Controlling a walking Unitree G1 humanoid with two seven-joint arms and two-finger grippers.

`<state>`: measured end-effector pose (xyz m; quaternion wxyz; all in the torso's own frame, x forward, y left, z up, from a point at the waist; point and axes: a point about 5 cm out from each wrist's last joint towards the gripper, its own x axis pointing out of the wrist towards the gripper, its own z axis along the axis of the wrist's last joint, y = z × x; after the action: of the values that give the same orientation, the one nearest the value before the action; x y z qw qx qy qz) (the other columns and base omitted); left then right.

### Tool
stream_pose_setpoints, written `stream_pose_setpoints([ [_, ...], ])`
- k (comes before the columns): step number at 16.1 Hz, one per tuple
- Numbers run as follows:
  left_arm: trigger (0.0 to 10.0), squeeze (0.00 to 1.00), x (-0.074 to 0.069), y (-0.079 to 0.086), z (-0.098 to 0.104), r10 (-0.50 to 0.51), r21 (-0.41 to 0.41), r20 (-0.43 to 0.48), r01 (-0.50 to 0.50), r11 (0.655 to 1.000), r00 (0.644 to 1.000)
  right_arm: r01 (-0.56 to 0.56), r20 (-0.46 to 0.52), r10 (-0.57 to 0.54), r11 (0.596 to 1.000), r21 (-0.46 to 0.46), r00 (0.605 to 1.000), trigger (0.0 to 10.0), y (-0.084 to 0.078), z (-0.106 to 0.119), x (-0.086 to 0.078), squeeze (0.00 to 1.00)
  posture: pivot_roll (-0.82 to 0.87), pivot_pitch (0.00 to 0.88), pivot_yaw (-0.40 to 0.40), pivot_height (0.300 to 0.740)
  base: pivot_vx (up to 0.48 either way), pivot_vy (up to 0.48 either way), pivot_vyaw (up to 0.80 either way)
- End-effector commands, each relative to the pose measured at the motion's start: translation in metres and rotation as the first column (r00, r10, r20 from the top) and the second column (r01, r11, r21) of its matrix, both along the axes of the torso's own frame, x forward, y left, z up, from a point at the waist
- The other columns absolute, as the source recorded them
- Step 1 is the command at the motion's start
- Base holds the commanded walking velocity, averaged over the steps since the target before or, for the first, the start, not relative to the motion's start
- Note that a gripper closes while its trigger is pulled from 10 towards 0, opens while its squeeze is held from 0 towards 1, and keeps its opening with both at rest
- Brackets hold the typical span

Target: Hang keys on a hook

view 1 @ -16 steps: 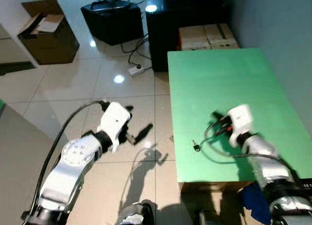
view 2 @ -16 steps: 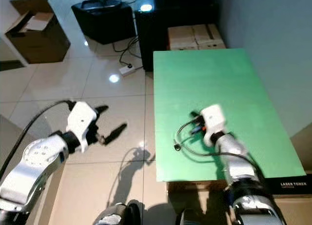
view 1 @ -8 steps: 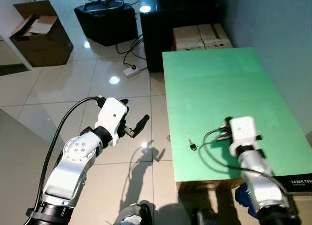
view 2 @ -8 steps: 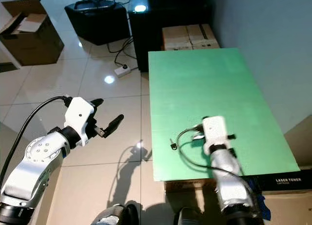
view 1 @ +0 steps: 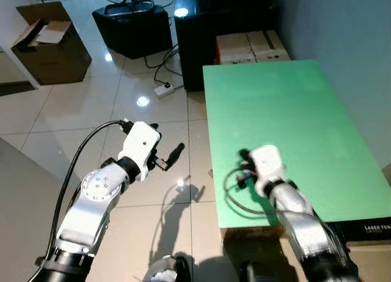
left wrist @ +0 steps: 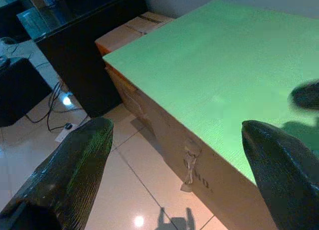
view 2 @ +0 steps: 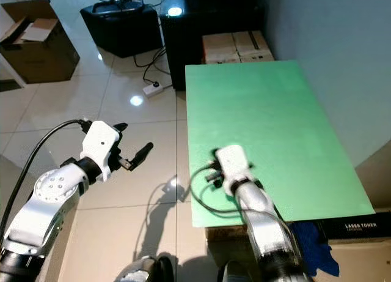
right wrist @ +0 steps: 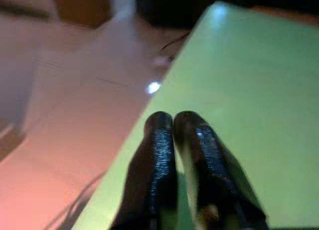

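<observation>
A green table stands before me on the right. My right gripper hovers low over the table's front left part, close to the edge. In the right wrist view its fingers are pressed together and shut, with nothing clearly seen between them. A small dark bit lies right at the fingers, where the keys lay a moment before; I cannot tell if it is held. My left gripper is held out over the tiled floor left of the table, open, and its fingers are spread wide and empty.
A black cable loops from the right wrist over the table edge. Cardboard boxes and a black cabinet stand beyond the table. A power strip, a black case and an open carton sit on the floor.
My right arm has swung left across the table to where the keys lay, and it now covers that spot. The left arm has hardly moved.
</observation>
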<state>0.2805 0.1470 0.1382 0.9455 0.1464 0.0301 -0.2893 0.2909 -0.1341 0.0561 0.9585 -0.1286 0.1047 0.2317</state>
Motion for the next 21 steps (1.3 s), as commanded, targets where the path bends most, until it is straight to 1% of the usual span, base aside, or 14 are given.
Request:
stream_pose_setpoints([
  [1, 10.0, 0.0, -0.004, -0.004, -0.003, -0.052, 0.014, -0.025, 0.053, 0.999, 0.998, -0.05, -0.134, 0.041, 0.997, -0.061, 0.99, 10.0, -0.003, -0.024, -0.007, 1.0, -0.03, 0.1, 0.106, 0.74, 0.0, 0.0, 0.0],
  [2, 10.0, 0.0, -0.009, -0.008, -0.005, -0.092, 0.023, -0.04, 0.093, 0.995, 0.995, -0.026, -0.168, 0.018, 0.999, -0.045, 0.986, 10.0, -0.006, -0.026, -0.001, 1.0, -0.02, 0.105, 0.106, 0.74, 0.0, 0.0, 0.0],
  [4, 10.0, 0.0, -0.011, -0.009, -0.006, -0.096, 0.027, -0.05, 0.097, 0.995, 0.994, -0.026, -0.216, 0.02, 0.999, -0.025, 0.976, 10.0, -0.009, -0.027, 0.006, 1.0, -0.02, 0.109, 0.104, 0.74, 0.0, 0.0, 0.0],
  [6, 10.0, 0.0, -0.009, -0.006, -0.006, -0.094, 0.03, -0.056, 0.096, 0.995, 0.994, -0.072, -0.264, 0.045, 0.993, -0.091, 0.963, 10.0, -0.013, -0.028, 0.011, 1.0, -0.02, 0.111, 0.104, 0.74, 0.0, 0.0, 0.0],
  [8, 10.0, 0.0, -0.007, -0.005, -0.004, -0.089, 0.03, -0.056, 0.091, 0.995, 0.994, -0.019, -0.266, -0.007, 0.995, -0.093, 0.964, 10.0, -0.022, -0.022, 0.019, 1.0, -0.02, 0.112, 0.104, 0.74, 0.0, 0.0, 0.0],
  [10, 10.0, 0.0, -0.006, -0.005, -0.003, -0.091, 0.028, -0.057, 0.093, 0.995, 0.994, 0.038, -0.26, -0.046, 0.999, -0.036, 0.965, 10.0, -0.022, -0.019, 0.023, 1.0, -0.02, 0.112, 0.105, 0.74, 0.0, 0.0, 0.0],
  [14, 10.0, 0.0, -0.007, -0.004, -0.005, -0.077, 0.032, -0.059, 0.079, 0.996, 0.995, 0.081, -0.276, -0.082, 0.997, -0.016, 0.958, 10.0, -0.019, -0.028, 0.009, 1.0, -0.02, 0.107, 0.1, 0.74, 0.0, 0.0, 0.0],
  [15, 10.0, 0.0, -0.005, -0.002, -0.009, -0.02, 0.03, -0.04, 0.021, 0.999, 0.999, 0.131, -0.211, -0.129, 0.991, -0.004, 0.969, 10.0, -0.017, -0.025, 0.006, 1.0, -0.03, 0.099, 0.098, 0.74, 0.0, 0.0, 0.0],
  [16, 10.0, 0.0, -0.003, -0.001, -0.012, 0.018, 0.028, -0.032, -0.017, 0.999, 0.999, 0.15, -0.18, -0.145, 0.989, 0.012, 0.973, 10.0, -0.016, -0.023, 0.004, 1.0, -0.03, 0.097, 0.097, 0.74, 0.0, 0.0, 0.0],
  [17, 10.0, 0.0, 0.003, 0.0, -0.015, 0.118, -0.013, -0.001, -0.118, 0.993, 0.993, 0.185, -0.099, -0.181, 0.982, 0.034, 0.978, 10.0, -0.014, -0.016, -0.002, 0.0, -0.06, 0.08, 0.087, 0.74, 0.0, 0.0, 0.0],
  [18, 10.0, 0.0, 0.005, 0.0, -0.018, 0.169, -0.049, 0.015, -0.168, 0.984, 0.985, 0.225, -0.011, -0.225, 0.973, 0.054, 0.974, 10.0, -0.016, -0.005, -0.007, 0.0, -0.08, 0.072, 0.073, 0.74, 0.0, 0.0, 0.0],
  [19, 10.0, 0.0, 0.005, -0.001, -0.019, 0.185, -0.067, 0.02, -0.183, 0.981, 0.983, 0.256, 0.009, -0.258, 0.964, 0.072, 0.966, 10.0, -0.017, -0.001, -0.009, 0.0, -0.08, 0.072, 0.073, 0.74, 0.0, 0.0, 0.0],
  [20, 10.0, 0.0, 0.006, -0.002, -0.02, 0.219, -0.093, 0.034, -0.215, 0.972, 0.975, 0.282, 0.071, -0.288, 0.955, 0.088, 0.955, 10.0, -0.02, 0.009, -0.015, 0.0, -0.11, 0.06, 0.057, 0.74, 0.0, 0.0, 0.0],
  [21, 10.0, 0.0, 0.006, -0.003, -0.019, 0.226, -0.104, 0.043, -0.22, 0.97, 0.973, 0.284, 0.099, -0.292, 0.955, 0.088, 0.951, 10.0, -0.021, 0.013, -0.017, 0.0, -0.11, 0.06, 0.057, 0.74, 0.0, 0.0, 0.0],
])
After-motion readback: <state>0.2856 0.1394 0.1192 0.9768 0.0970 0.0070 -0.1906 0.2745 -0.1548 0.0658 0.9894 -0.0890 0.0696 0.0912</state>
